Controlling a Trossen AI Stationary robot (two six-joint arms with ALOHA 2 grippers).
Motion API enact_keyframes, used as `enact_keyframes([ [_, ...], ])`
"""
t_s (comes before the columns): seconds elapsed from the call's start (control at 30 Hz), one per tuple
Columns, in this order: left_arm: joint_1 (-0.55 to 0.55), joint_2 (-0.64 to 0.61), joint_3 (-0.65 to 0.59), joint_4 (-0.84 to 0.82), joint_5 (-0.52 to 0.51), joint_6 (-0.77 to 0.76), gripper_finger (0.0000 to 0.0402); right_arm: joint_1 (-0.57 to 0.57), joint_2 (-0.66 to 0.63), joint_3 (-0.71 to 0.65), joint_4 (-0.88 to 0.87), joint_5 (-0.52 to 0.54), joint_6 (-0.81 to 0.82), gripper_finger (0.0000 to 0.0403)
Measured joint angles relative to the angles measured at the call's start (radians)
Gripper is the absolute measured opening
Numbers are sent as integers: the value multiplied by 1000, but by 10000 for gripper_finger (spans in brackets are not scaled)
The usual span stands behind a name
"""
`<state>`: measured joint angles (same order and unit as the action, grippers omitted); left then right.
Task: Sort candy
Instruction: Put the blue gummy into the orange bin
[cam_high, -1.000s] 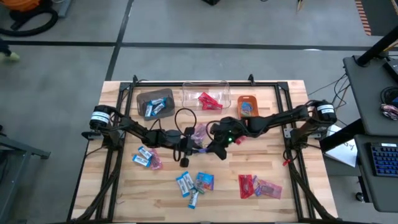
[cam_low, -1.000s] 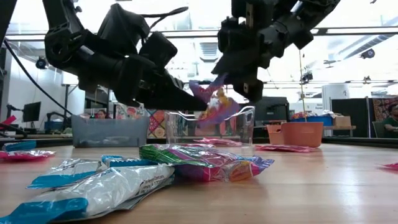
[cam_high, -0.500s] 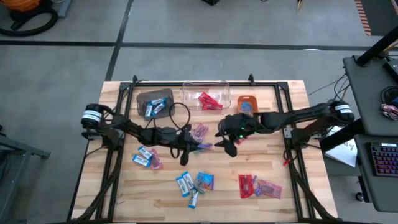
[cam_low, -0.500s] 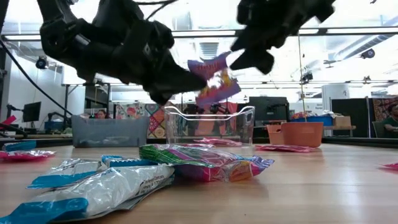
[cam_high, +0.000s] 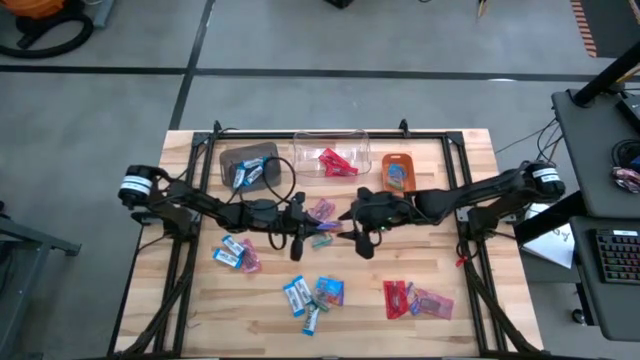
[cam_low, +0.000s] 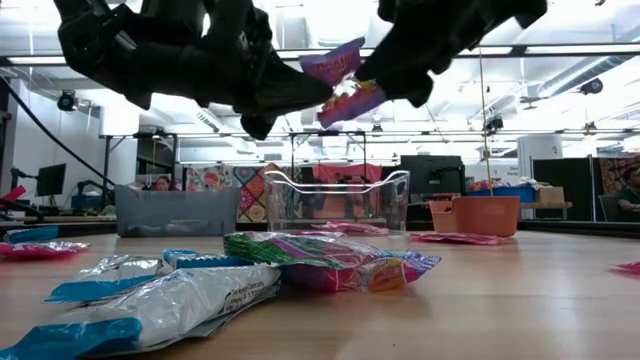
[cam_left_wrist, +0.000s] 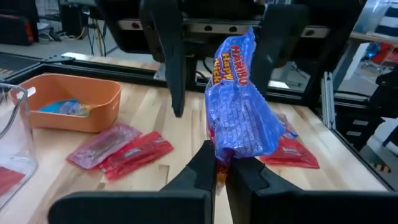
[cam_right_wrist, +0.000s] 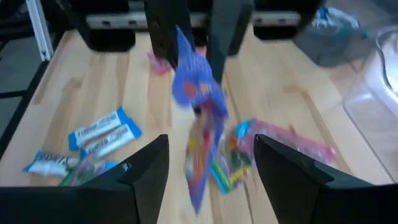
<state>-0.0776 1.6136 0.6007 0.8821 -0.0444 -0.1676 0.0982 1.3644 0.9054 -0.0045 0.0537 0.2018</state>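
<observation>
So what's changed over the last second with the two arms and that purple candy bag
The right hand let go of the purple candy bag and now stands open, backed off toward the robot's right. The left hand kept its grip and lifted the bag higher above the table. The candy lying on the table and the three bins stayed where they were.

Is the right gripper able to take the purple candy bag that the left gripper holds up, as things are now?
Probably yes. The right gripper is open and faces the purple candy bag, which the left gripper pinches around its middle above the table. Nothing stands between them.
</observation>
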Motion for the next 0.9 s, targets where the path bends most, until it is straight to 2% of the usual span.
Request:
enact_keyframes([
  [0.1,0,11,12,-2,0,1,0,0,35,4,51,0,-17,221],
  [0.2,0,11,16,1,0,1,0,0,54,10,67,0,-19,192],
  [0.27,0,11,16,0,0,-2,2,0,57,12,68,0,-19,153],
  [0.4,1,10,16,-1,0,-1,24,0,53,16,64,0,-19,38],
  [0.43,1,9,16,-1,0,1,33,0,50,17,63,0,-18,26],
  [0.6,5,-28,16,-72,0,59,80,-5,22,45,-6,-1,47,10],
  [0.77,11,-110,16,-204,-1,122,116,-41,-4,94,-179,7,148,9],
  [0.9,17,-198,16,-338,-3,133,129,-110,-27,124,-368,46,177,9],
])
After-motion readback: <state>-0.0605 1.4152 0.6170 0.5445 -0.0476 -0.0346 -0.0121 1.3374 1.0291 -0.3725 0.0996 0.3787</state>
